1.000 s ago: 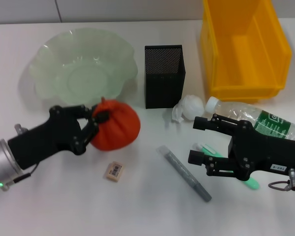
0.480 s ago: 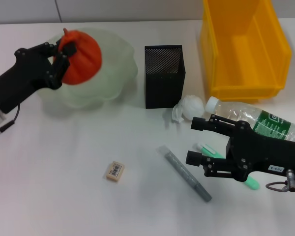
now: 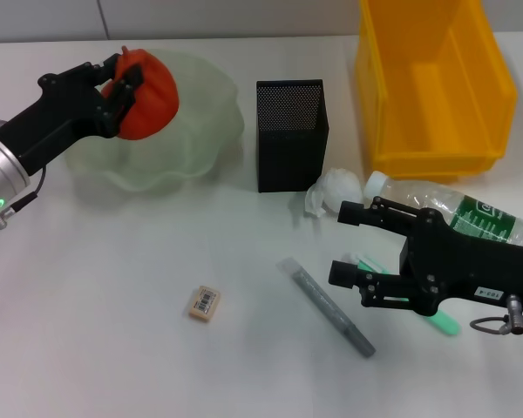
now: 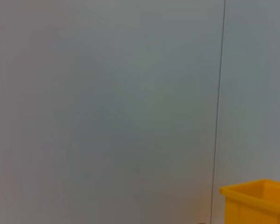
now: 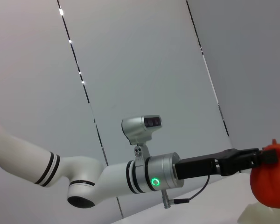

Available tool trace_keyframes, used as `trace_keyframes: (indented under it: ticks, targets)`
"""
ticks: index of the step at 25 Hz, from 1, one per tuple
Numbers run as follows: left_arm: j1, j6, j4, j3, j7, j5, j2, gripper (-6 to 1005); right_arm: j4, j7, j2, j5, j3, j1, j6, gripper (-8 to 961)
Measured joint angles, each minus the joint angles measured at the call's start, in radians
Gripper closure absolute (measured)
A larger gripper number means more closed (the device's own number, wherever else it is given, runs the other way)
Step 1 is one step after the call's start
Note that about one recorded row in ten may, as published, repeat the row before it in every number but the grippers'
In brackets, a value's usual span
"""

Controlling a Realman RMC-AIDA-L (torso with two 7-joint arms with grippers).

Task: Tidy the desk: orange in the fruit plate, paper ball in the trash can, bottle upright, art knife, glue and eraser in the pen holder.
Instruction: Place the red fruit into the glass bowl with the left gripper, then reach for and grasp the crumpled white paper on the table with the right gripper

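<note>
orange in left hand, hiding fruit plate centre.

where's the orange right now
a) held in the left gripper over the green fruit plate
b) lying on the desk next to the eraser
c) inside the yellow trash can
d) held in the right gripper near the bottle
a: in the head view the left gripper is shut on the orange, holding it above the fruit plate at the far left of the desk.
</note>
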State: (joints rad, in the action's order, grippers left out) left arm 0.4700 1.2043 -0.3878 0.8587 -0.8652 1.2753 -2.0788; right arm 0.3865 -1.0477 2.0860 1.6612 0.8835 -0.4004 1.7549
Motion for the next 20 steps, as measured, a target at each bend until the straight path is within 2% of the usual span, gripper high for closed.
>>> trace_keyframes:
  ticks: [3,9,13,16,20]
  targets:
    - [0.006,-0.018,0.002,0.0,0.0,0.001,0.0,846,0.0,0.0,-0.001,0.0,0.0,-0.005,0.0,122]
    - [0.009,-0.036,0.002,0.0,0.001,-0.001,0.0,737,0.0,0.0,-0.001,-0.002,0.0,-0.014,-0.004,125]
    - [0.009,-0.037,0.002,0.0,0.004,0.001,0.0,597,0.0,0.0,-0.001,-0.002,0.0,-0.019,-0.012,128]
    - [0.009,-0.03,0.001,0.0,0.0,-0.002,0.0,581,0.0,0.0,-0.001,-0.002,0.0,-0.021,-0.014,130]
    - [0.002,0.062,-0.005,0.001,-0.029,0.001,0.003,559,0.0,0.0,-0.001,-0.001,0.0,-0.021,-0.015,132]
